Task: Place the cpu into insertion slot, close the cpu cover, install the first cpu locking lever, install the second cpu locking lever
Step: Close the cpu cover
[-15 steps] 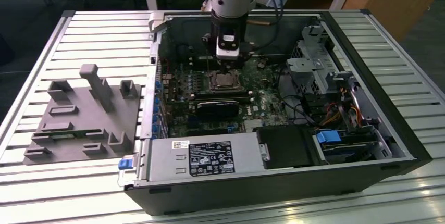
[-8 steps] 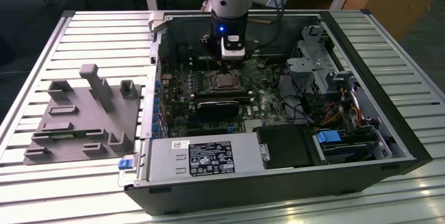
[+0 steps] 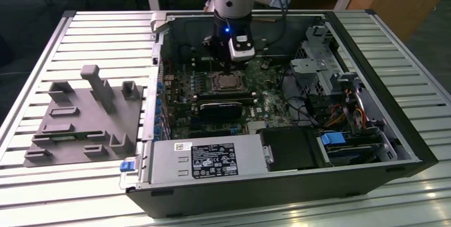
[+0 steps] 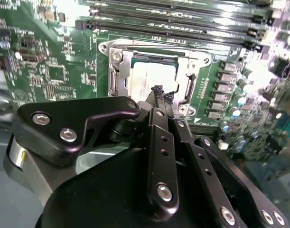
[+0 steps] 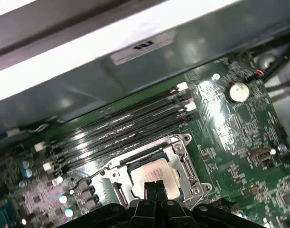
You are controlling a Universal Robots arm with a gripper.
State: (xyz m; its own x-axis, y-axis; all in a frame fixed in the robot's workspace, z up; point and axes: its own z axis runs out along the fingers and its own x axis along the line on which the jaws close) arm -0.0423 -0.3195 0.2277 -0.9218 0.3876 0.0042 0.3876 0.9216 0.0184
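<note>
Nearest, my black metal claw has its tips pressed together, hiding the near edge of the silvery-tan square cpu. That chip lies in the grey-rimmed square insertion slot, framed by the thin silver cpu cover; farther off run long black memory slots.

My gripper hangs just over the socket, fingers pressed together, and straight up I have open air out of the case. Low memory slots run beside one edge of the socket; more memory slots run near the opposite edge. The drive cage and cables crowd the exterior view's right.
</note>
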